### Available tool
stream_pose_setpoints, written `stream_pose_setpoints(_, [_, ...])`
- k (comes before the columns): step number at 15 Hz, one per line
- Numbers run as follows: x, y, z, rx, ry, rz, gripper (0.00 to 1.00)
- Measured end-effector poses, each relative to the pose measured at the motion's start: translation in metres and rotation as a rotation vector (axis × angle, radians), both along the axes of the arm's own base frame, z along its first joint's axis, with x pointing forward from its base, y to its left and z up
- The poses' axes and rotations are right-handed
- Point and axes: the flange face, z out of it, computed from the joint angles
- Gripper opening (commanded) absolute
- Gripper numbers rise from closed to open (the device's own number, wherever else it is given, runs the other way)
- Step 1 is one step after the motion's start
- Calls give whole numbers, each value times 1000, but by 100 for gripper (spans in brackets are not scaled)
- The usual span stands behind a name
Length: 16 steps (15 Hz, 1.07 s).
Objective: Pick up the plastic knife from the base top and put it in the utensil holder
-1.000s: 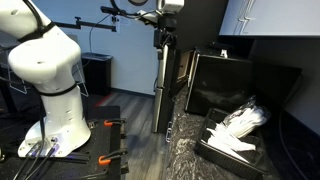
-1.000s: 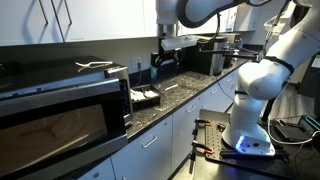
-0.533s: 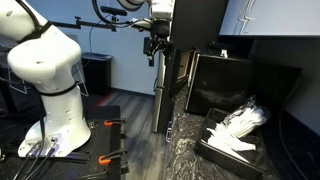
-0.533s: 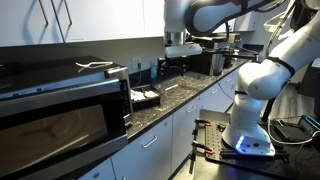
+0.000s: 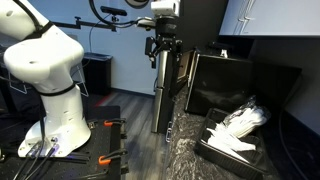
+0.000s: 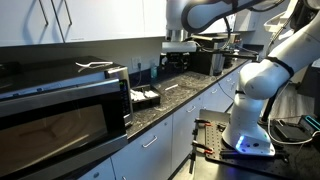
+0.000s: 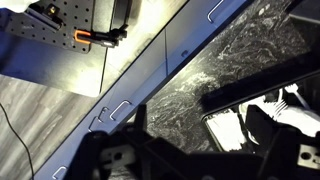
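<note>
The speckled dark base top shows in both exterior views (image 5: 185, 150) (image 6: 190, 95) and in the wrist view (image 7: 200, 70). A thin white plastic knife (image 6: 172, 88) lies on it, just past the utensil holder. The utensil holder is a low black bin with white plastic utensils in it (image 5: 228, 148) (image 6: 146, 98) (image 7: 232, 128), next to the microwave. My gripper (image 5: 163, 52) (image 6: 178, 58) hangs at about counter height, open and empty. In the wrist view its dark fingers (image 7: 200, 140) frame the counter and the holder. The knife is not clear in the wrist view.
A silver microwave (image 5: 240, 85) (image 6: 60, 110) stands beside the holder. A tall black cabinet (image 5: 190, 40) rises behind the gripper. White cabinet fronts (image 6: 165, 140) sit below the counter. Tools with orange handles (image 5: 108, 125) (image 7: 95, 38) lie on the robot's base plate.
The gripper has shifted sideways at the counter end, dropped slightly and turned at the wrist. It stays empty. The knife and holder have not moved.
</note>
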Motion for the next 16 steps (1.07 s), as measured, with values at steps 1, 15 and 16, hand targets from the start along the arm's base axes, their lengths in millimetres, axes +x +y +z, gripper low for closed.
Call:
stream_pose_setpoints(1, [0, -15, 3, 10, -10, -54, 100])
stream_pose_setpoints(15, [-20, -151, 3, -7, -99, -577, 100])
stream_pose_setpoints(16, [-20, -150, 3, -7, -100, -576, 100])
